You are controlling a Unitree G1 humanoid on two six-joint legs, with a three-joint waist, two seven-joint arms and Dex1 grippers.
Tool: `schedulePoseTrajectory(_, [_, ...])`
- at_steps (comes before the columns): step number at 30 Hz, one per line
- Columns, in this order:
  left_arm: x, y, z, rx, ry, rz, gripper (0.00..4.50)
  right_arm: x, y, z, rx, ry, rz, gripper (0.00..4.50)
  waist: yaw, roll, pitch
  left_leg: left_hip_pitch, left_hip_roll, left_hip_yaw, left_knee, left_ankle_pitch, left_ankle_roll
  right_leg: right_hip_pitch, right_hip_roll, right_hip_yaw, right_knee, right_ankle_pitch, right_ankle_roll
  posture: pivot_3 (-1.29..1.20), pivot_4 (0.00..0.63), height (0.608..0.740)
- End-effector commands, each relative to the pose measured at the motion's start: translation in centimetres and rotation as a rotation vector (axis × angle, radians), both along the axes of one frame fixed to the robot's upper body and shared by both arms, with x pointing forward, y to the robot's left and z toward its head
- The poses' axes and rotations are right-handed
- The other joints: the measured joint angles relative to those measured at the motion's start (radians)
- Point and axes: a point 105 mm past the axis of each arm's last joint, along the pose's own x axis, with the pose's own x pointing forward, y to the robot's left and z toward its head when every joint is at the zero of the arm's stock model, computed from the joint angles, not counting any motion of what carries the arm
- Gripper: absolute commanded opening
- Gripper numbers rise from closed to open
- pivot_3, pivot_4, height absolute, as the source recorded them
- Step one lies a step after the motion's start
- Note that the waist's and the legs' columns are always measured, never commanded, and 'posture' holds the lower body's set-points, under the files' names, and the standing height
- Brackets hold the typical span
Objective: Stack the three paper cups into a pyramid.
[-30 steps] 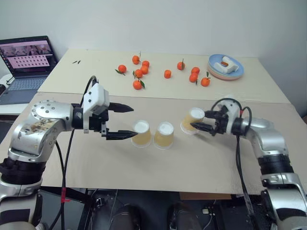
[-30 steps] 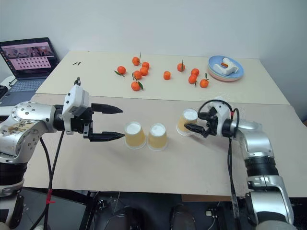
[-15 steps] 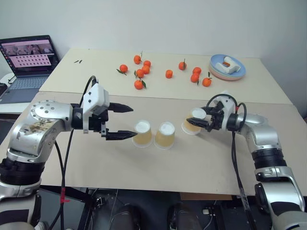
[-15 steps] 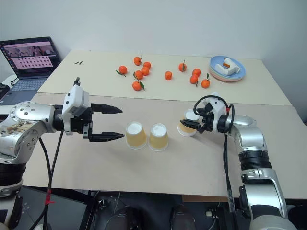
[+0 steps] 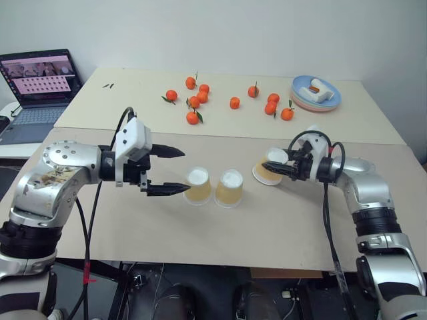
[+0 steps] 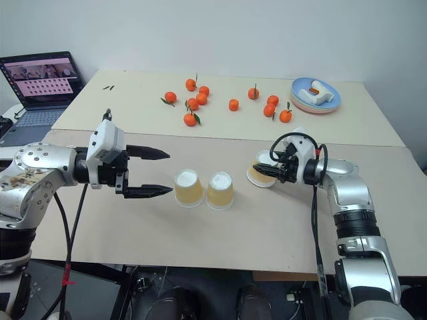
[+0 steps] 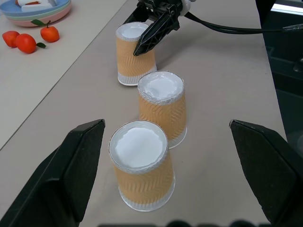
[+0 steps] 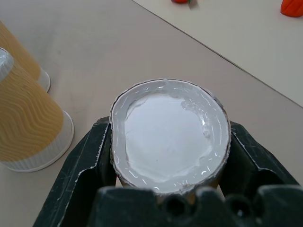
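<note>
Toward the desk's right edge, my right gripper point(image 5: 283, 167) has just pinched the third cup point(image 6: 264, 172), squashing its base, while my left gripper point(image 5: 168, 171) waits spread wide beside the other two cups point(image 5: 213, 187) mid-desk, so lifting comes next.

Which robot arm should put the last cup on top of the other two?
The right one. Its tool is already clamped around the third cup, squashing it a little. The left tool is open, holding nothing, beside the two standing cups.
</note>
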Motion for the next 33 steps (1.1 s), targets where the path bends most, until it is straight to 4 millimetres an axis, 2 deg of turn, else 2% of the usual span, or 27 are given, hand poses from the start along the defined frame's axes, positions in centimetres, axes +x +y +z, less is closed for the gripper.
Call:
schedulePoseTrajectory(1, [0.6, 2.7, 1.0, -0.014, -0.037, 0.117, 4.50, -0.3, 1.4, 4.5, -0.002, -0.114, 0.064, 2.56, -0.004, 0.000, 0.000, 0.000, 0.000, 0.000, 0.000, 0.000, 0.000, -0.001, 0.000, 0.000, 0.000, 0.000, 0.000, 0.00, 0.150, 0.680])
schedulePoseTrajectory(5, [0.9, 5.2, 0.4, 0.008, -0.035, 0.224, 4.50, -0.5, 3.7, 7.5, -0.014, -0.121, 0.172, 2.56, -0.020, 0.002, 0.001, 0.000, 0.000, 0.001, 0.000, 0.000, 0.000, -0.002, 0.000, 0.002, 0.001, 0.000, 0.000, 0.00, 0.150, 0.680])
schedulePoseTrajectory(9, [0.4, 5.9, -0.2, 0.006, -0.017, 0.260, 4.50, 0.7, 6.3, 11.8, -0.023, -0.109, 0.216, 2.56, -0.029, 0.003, 0.002, 0.000, 0.000, 0.003, 0.000, 0.000, 0.000, -0.004, 0.000, 0.003, 0.001, 0.000, 0.000, 0.00, 0.150, 0.680])
schedulePoseTrajectory(14, [0.1, 5.1, -0.7, 0.004, -0.012, 0.249, 4.50, -2.5, 10.6, 14.5, -0.025, -0.052, 0.429, 2.56, -0.017, 0.003, 0.002, -0.003, 0.001, 0.004, -0.002, 0.000, 0.000, -0.007, 0.001, 0.002, 0.001, 0.000, -0.001, 0.00, 0.150, 0.680])
schedulePoseTrajectory(16, [-0.1, 4.8, -0.8, 0.006, -0.010, 0.239, 4.50, -3.8, 11.9, 14.8, -0.023, -0.023, 0.478, 2.56, -0.016, 0.003, 0.002, -0.004, 0.000, 0.004, -0.002, 0.000, 0.000, -0.007, 0.000, 0.002, 0.000, 0.000, -0.001, 0.00, 0.150, 0.680])
schedulePoseTrajectory(20, [-0.3, 4.3, -0.9, 0.014, -0.011, 0.210, 4.50, -5.0, 13.4, 14.1, -0.053, -0.006, 0.500, 2.56, -0.016, 0.003, 0.002, -0.009, 0.000, 0.004, -0.001, 0.000, 0.000, -0.011, 0.000, 0.002, 0.001, 0.000, -0.001, 0.00, 0.150, 0.680])
schedulePoseTrajectory(26, [-0.3, 3.8, -0.8, 0.007, -0.016, 0.187, 4.50, -5.6, 14.2, 13.1, -0.083, -0.012, 0.511, 2.56, -0.019, 0.003, 0.002, -0.008, 0.000, 0.004, -0.001, 0.000, 0.000, -0.011, 0.000, 0.002, 0.001, 0.000, -0.001, 0.00, 0.150, 0.680])
schedulePoseTrajectory(33, [-0.4, 3.4, -0.8, 0.009, -0.024, 0.166, 4.50, -5.9, 15.0, 10.7, -0.106, 0.035, 0.524, 2.56, -0.022, 0.003, 0.002, -0.008, 0.000, 0.004, -0.001, 0.000, 0.000, -0.011, 0.000, 0.002, 0.001, 0.000, -0.001, 0.00, 0.150, 0.680])
